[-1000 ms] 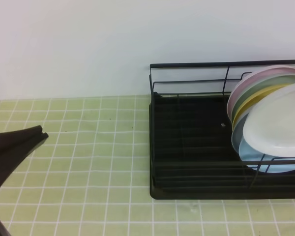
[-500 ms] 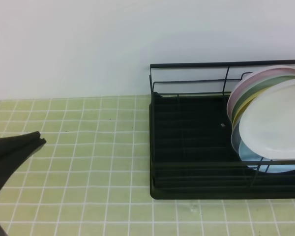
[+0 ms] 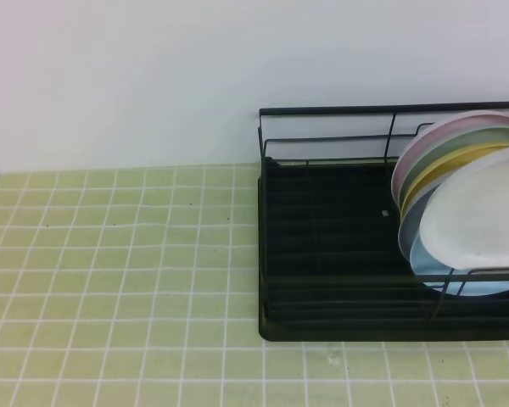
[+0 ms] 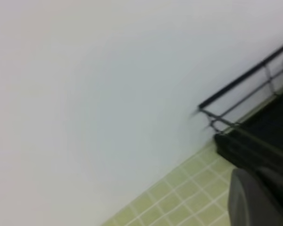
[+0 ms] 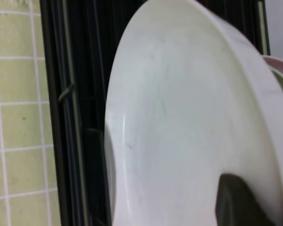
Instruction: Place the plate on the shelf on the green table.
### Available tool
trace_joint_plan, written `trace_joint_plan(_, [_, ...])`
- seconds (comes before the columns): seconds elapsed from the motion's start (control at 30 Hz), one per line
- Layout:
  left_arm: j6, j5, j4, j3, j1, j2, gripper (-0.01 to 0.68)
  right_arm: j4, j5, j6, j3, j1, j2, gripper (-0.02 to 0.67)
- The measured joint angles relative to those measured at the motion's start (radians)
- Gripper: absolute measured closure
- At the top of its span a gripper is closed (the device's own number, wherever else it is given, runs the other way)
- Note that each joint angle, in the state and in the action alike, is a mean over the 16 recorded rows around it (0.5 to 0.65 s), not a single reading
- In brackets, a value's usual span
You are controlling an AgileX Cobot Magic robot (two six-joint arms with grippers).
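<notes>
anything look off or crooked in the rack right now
Nothing is spilled or broken. The glossy white round plate leans at the front of the coloured plates, inside the black wire dish rack on the pale green tiled table. It tilts like its neighbours. The rack's left half holds no plates.

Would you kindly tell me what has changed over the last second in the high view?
The dark left arm, at the lower left edge a second ago, has withdrawn out of the high view. The white plate tipped more upright, then leaned back against the coloured plates. The black wire rack and green tiled table stayed put.
</notes>
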Motion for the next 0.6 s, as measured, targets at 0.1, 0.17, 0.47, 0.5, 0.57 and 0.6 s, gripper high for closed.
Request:
trace_joint_plan(0.1, [0.0,-0.003,-0.028,0.0,0.087,-0.031,0.673,-0.002,0.012,0.008,0.0,0.0,0.008,0.65])
trace_joint_plan(0.17, [0.0,-0.002,-0.043,0.0,0.147,-0.057,0.673,-0.002,0.018,0.018,0.0,0.0,0.015,0.645])
trace_joint_plan(0.47, [-0.005,0.011,-0.074,0.04,0.38,-0.239,0.673,-0.018,0.025,0.066,0.0,0.0,0.042,0.497])
trace_joint_plan(0.5, [-0.009,0.012,-0.076,0.053,0.398,-0.265,0.673,-0.018,0.025,0.072,0.0,0.0,0.044,0.474])
trace_joint_plan(0.57, [-0.019,0.01,-0.079,0.088,0.428,-0.32,0.673,-0.016,0.023,0.082,0.0,0.0,0.046,0.427])
trace_joint_plan(0.6, [-0.025,0.01,-0.08,0.11,0.441,-0.348,0.673,-0.013,0.023,0.085,0.0,0.0,0.047,0.404])
